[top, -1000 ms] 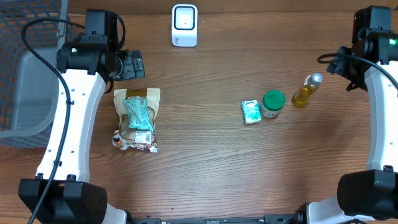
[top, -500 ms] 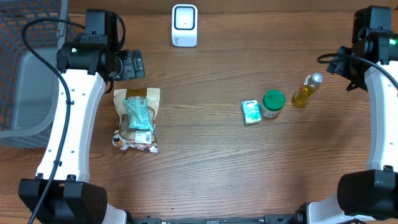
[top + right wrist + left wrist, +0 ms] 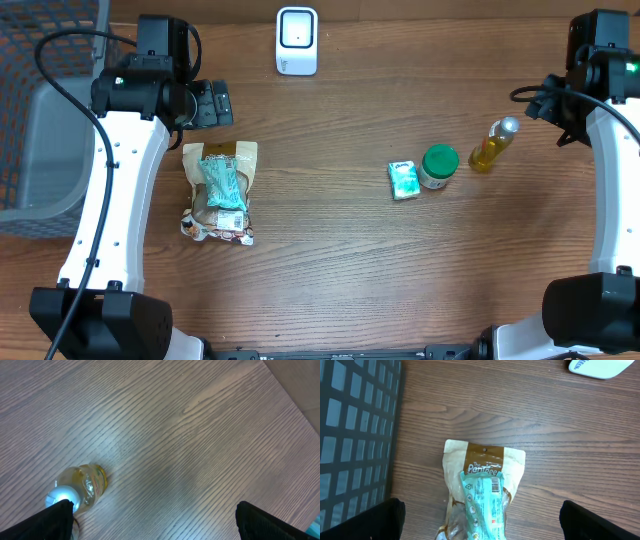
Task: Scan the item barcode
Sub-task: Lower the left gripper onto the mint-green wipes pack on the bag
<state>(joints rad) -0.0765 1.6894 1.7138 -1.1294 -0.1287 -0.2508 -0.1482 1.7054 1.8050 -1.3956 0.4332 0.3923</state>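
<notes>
A brown snack bag (image 3: 222, 195) with a teal packet (image 3: 222, 183) lying on it rests on the wooden table at the left. The teal packet (image 3: 485, 505) shows a small barcode (image 3: 495, 485) in the left wrist view. The white scanner (image 3: 297, 40) stands at the back centre, and its edge (image 3: 600, 367) shows at the top right of the left wrist view. My left gripper (image 3: 212, 103) hangs open just behind the bag, its jaws (image 3: 490, 522) wide apart and holding nothing. My right gripper (image 3: 550, 102) is open beside a yellow bottle (image 3: 492, 145), with nothing between its jaws (image 3: 162, 522).
A small teal box (image 3: 403, 180) and a green-lidded jar (image 3: 438, 166) stand side by side right of centre. The yellow bottle (image 3: 82, 485) sits near my right gripper's left finger. A grey mesh basket (image 3: 40, 120) fills the far left edge, seen also as dark grid (image 3: 355, 435).
</notes>
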